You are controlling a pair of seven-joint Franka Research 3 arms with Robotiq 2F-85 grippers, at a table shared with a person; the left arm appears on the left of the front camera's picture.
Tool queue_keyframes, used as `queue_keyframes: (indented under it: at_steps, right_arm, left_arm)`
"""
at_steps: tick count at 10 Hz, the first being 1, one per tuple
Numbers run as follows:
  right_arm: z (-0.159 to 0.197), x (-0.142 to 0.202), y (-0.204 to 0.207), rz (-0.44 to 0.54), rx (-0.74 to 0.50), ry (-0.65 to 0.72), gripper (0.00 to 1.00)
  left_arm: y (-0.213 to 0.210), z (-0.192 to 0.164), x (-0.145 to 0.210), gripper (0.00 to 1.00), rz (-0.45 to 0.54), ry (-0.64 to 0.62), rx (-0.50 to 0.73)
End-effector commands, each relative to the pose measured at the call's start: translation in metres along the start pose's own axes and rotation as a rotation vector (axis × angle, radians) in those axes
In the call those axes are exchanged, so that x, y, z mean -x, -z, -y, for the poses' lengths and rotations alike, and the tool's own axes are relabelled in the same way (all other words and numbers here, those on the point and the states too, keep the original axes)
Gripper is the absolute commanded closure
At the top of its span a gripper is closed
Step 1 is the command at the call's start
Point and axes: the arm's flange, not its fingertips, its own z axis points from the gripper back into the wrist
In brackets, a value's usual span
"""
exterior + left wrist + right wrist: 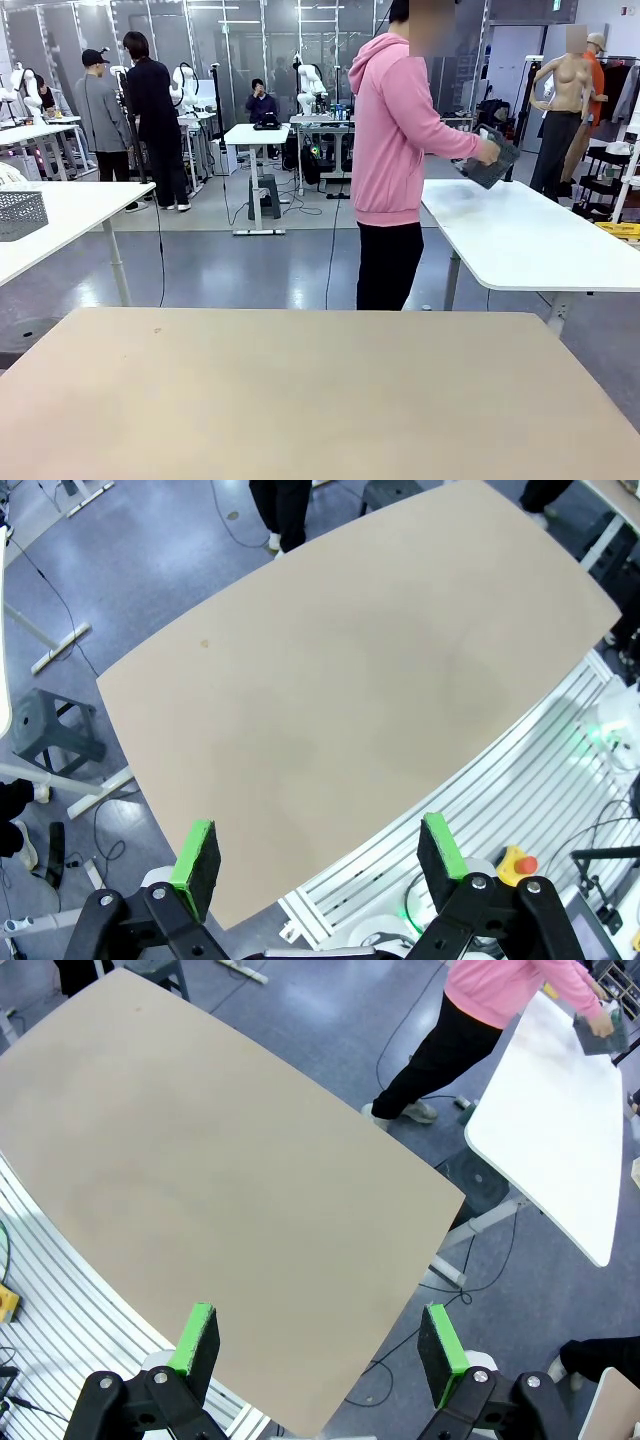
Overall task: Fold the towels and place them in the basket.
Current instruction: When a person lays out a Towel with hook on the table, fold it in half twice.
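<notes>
- Left gripper: jaws spread wide, 2 green pads showing, hanging above the beige table.
- Right gripper: same, jaws spread wide, 2 green pads, above the far-right part of that table.
- 1 person in a pink hoodie stands past the beige table's far edge, turned to the white table on the right.
- 1 dark grey basket, tilted, held in the person's hand over that white table, well apart from both grippers.
- 1 lighter grey mesh crate sits on another white table at far left.
</notes>
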Motion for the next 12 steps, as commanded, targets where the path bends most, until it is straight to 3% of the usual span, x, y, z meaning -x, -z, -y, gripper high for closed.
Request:
queue_keyframes:
  at_steps: [1, 12]
  right_arm:
    - [0.0008, -0.0009, -0.0002, -0.001, 0.000, 0.001, 0.00]
    - [0.0008, -0.0009, -0.0002, -0.001, 0.000, 0.001, 0.00]
  left_arm:
    - [-0.0032, -0.0011, -0.0028, 0.00, -0.005, 0.002, -0.002]
    - [-0.0032, -0.0011, -0.0028, 0.00, -0.005, 0.002, -0.002]
